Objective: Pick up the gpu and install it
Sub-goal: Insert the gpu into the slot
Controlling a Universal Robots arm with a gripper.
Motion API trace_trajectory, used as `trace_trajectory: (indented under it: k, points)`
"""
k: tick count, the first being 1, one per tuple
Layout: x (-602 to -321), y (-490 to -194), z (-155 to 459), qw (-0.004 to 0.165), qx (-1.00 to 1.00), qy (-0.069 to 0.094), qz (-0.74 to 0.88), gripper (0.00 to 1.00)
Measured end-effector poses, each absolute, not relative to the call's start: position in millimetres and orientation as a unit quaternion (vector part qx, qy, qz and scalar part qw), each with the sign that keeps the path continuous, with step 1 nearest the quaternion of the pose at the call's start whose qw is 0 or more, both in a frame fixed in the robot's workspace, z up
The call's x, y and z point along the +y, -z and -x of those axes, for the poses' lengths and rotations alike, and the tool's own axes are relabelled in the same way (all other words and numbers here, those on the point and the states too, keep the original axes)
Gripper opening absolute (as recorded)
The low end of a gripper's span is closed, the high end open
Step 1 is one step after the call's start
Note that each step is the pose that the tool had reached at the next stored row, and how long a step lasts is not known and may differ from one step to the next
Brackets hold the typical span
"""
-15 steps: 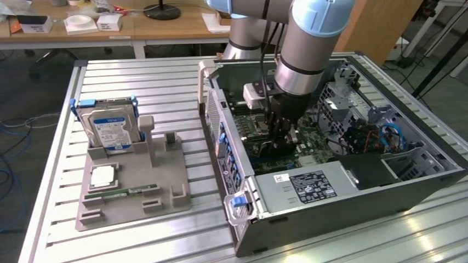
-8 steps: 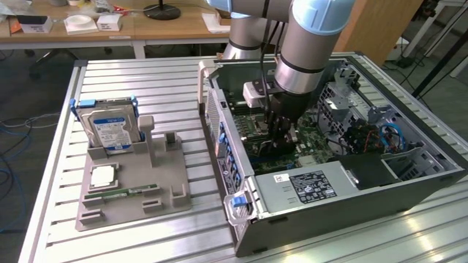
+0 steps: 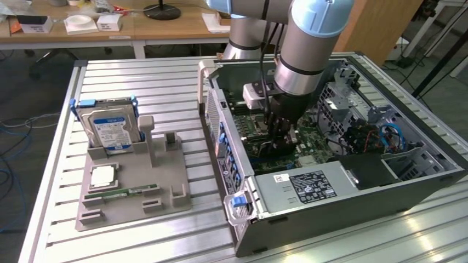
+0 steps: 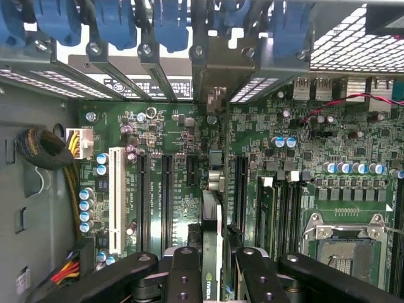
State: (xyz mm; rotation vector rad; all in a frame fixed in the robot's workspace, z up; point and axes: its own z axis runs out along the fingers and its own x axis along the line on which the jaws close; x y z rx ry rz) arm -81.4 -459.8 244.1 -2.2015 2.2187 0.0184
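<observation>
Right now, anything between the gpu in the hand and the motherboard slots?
Nothing visible. The hand holds the slim black gpu card edge-on just above the green motherboard, in line with the long black expansion slots. Their openings look bare, no cable across them.

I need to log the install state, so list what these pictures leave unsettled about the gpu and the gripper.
- Exterior view: the gpu's lower edge and the slot beneath it are hidden behind the gripper and the computer case wall.
- Wrist view: the gpu shows edge-on, so its faces cannot be read; the gripper is cut off by the picture's edge.
- Whether the card is seated in the motherboard cannot be told.
</observation>
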Motion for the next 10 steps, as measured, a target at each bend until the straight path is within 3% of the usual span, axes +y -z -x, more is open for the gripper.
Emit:
trace_trajectory:
  k: [5,7,10]
  points:
    - [-459.6,-243.6,81.6,0.009,0.71,-0.006,0.704,0.27]
    - [-459.7,-243.9,81.4,0.008,0.71,-0.006,0.704,0.38]
    - [-459.8,-248.5,81.4,0.008,0.71,-0.006,0.704,0.45]
